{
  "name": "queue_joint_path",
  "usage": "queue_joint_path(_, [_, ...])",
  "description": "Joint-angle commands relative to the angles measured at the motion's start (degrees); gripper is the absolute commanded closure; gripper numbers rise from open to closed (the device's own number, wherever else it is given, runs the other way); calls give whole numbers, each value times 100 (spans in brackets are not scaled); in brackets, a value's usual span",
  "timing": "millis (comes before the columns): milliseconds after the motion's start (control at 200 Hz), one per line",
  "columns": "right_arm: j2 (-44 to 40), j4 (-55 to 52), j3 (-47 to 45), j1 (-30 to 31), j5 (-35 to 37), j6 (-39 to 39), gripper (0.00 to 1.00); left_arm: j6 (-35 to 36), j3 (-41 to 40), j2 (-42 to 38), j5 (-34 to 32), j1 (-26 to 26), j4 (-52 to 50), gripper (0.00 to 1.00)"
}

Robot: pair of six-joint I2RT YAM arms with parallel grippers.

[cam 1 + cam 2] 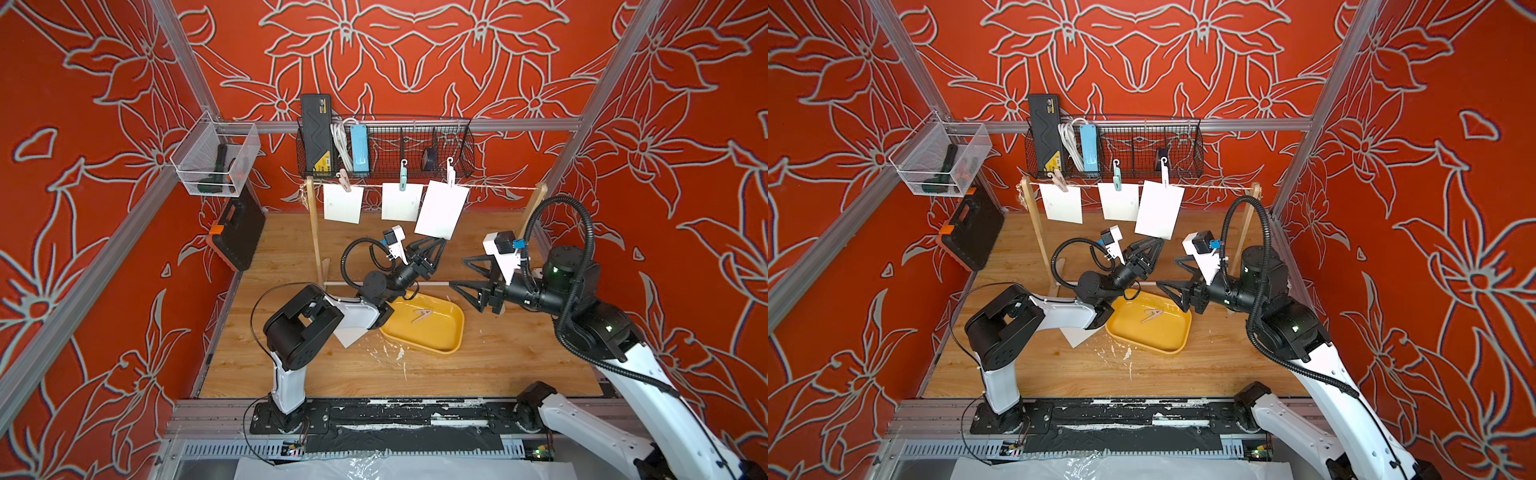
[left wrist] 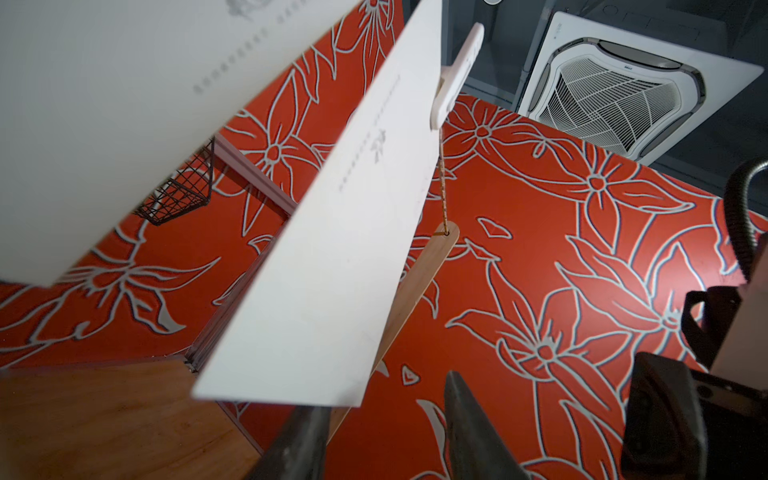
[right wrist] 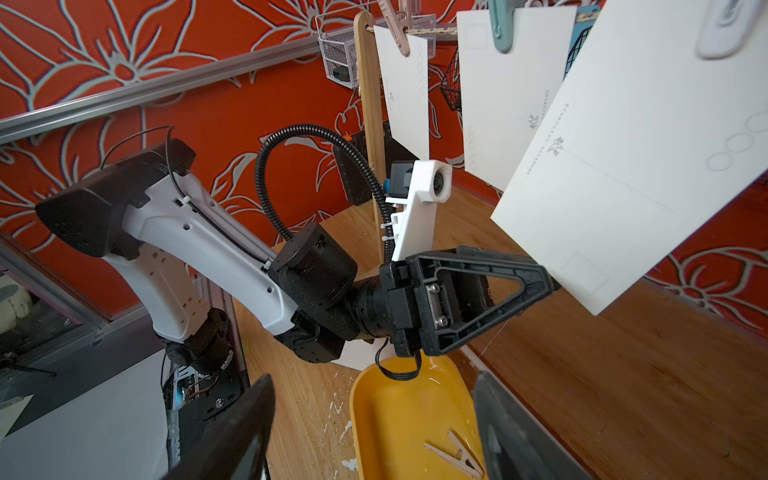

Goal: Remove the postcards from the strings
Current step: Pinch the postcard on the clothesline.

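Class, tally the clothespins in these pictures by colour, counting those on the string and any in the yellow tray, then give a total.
Pink clothespin: 1
Teal clothespin: 1
White clothespin: 1
Light-wood clothespin: 1
Total: 4

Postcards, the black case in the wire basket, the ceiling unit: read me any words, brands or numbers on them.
No text here can be read.
Postcards: a small emblem, dotted lines and printed circles, no legible words.
Black case: its yellow label is too small to read.
Ceiling unit: its small badge is blurred.
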Motion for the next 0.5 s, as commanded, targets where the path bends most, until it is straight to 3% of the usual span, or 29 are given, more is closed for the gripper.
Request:
queue_joint_path(0, [-52, 150, -12, -25, 119, -47, 25, 149, -29, -272, 56, -37, 1312, 54])
queue_joint_path(75, [-73, 156, -12, -25, 120, -47, 25, 180, -94, -316, 61, -57, 1315, 46])
queue_joint_path(175, [-78, 167, -21, -25, 128, -38, 25, 310, -174, -395, 123, -73, 1319, 44])
queue_joint_path(295, [-85, 149, -21, -25, 120, -37, 25, 523, -209, -515, 265, -99, 1315, 44])
queue_joint_path(430, [-92, 170, -30, -26, 128, -29, 25, 503, -120, -560, 402, -98, 1320, 54])
queue_joint_path(495, [-89, 167, -26, -25, 137, -40, 25, 536, -119, -588, 416, -116, 1312, 54])
